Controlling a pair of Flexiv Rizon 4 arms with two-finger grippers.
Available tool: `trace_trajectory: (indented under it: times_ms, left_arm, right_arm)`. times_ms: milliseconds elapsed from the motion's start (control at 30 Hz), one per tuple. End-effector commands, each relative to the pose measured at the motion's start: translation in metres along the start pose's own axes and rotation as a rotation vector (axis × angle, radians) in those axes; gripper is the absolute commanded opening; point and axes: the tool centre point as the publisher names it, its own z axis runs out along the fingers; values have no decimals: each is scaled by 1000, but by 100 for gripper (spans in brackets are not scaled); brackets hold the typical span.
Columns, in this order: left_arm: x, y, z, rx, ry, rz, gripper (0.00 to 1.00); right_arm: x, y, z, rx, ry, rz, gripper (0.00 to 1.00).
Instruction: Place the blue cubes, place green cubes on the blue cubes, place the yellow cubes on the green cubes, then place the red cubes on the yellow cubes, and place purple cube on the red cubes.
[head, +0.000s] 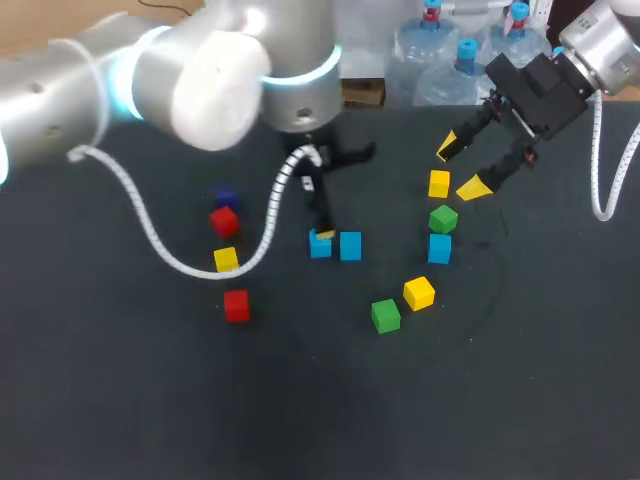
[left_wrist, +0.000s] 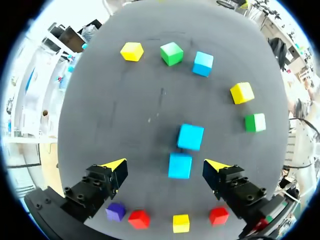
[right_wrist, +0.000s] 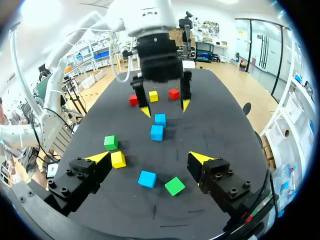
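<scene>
In the left wrist view my left gripper (left_wrist: 166, 165) is open and straddles a blue cube (left_wrist: 180, 165) without touching it. A second blue cube (left_wrist: 190, 137) lies just ahead, almost against the first. The head view shows this pair (head: 320, 244), (head: 350, 245) mid-table under the left gripper (head: 322, 230). My right gripper (head: 464, 165) hangs open and empty above a row made of a yellow cube (head: 439, 183), a green cube (head: 443, 218) and a blue cube (head: 439, 248). A purple cube (head: 226, 197), a red cube (head: 224, 221), a yellow cube (head: 226, 259) and another red cube (head: 236, 305) lie at the left.
A loose yellow cube (head: 419, 292) and green cube (head: 385, 315) lie in front of the row at the right. From the right wrist, the gripper (right_wrist: 149, 158) is over a blue cube (right_wrist: 147, 178) and a green cube (right_wrist: 174, 186). The left arm's white cable (head: 150, 225) loops over the table.
</scene>
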Motion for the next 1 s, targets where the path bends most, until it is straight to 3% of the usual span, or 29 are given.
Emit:
trace_trajectory:
  times_ms: [33,500,1000]
  left_arm:
    - [44,-2,-16,13,-199,-8,100]
    - [81,-5,-31,33,-475,49,100]
    - [101,-10,-35,56,-572,3,100]
  right_arm:
    - [0,0,0,1,-1,-1,100]
    - [0,0,0,1,-1,-1,100]
    - [0,0,0,1,-1,-1,100]
